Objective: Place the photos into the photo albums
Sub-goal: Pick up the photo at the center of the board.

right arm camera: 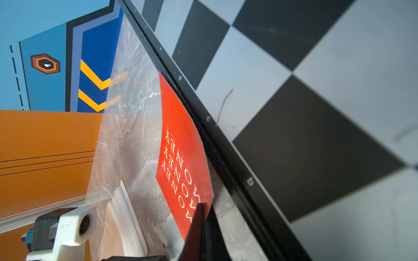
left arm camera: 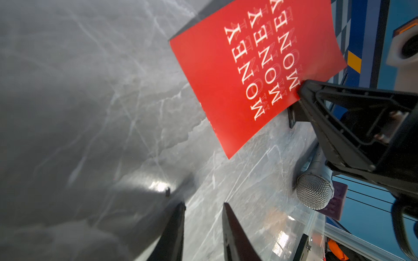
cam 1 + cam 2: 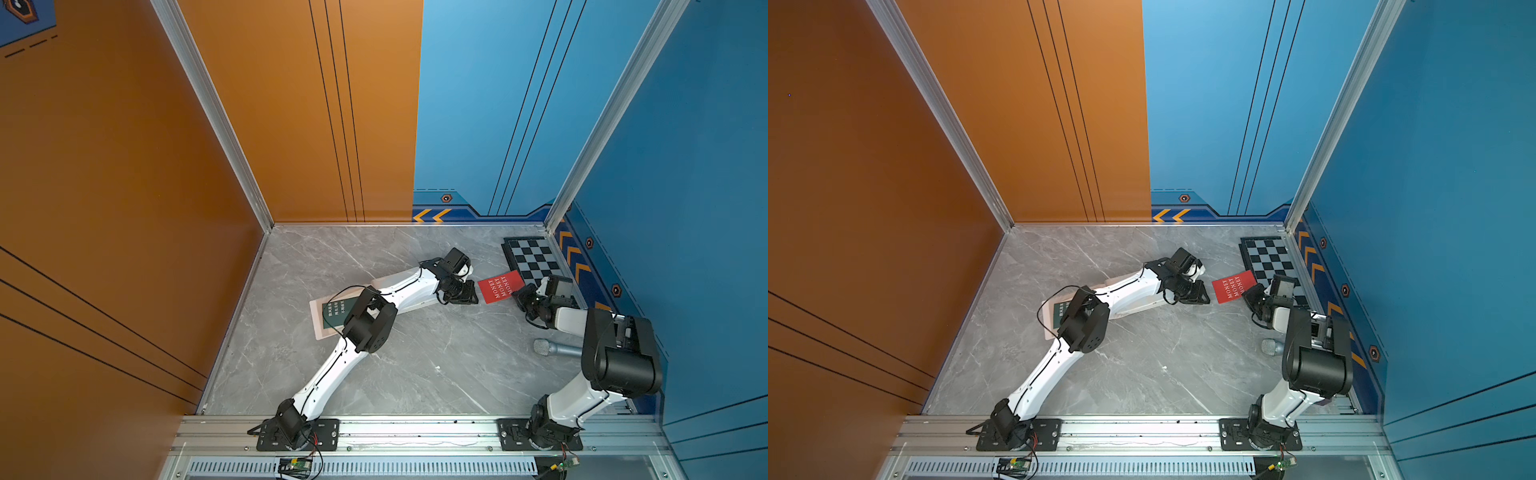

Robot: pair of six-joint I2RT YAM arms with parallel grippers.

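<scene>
Far left on the grey marble-patterned tabletop: the pale pink-white soft-cover photo album lies flat. A dark green card with pale characters rests on its page; whether it sits under a sleeve cannot be told. The white left arm crosses above the album and hides most of it.

Centre: the left gripper is low over the table, its black fingers spread with nothing between them.

Just beyond it, the red rectangular card printed "MONEY" is pinched at one edge by the right gripper, jaws pressed together; the card bows.

Right: the black-and-white checkerboard lies close beside the card. A silver-headed microphone lies nearer the right arm's base.
</scene>
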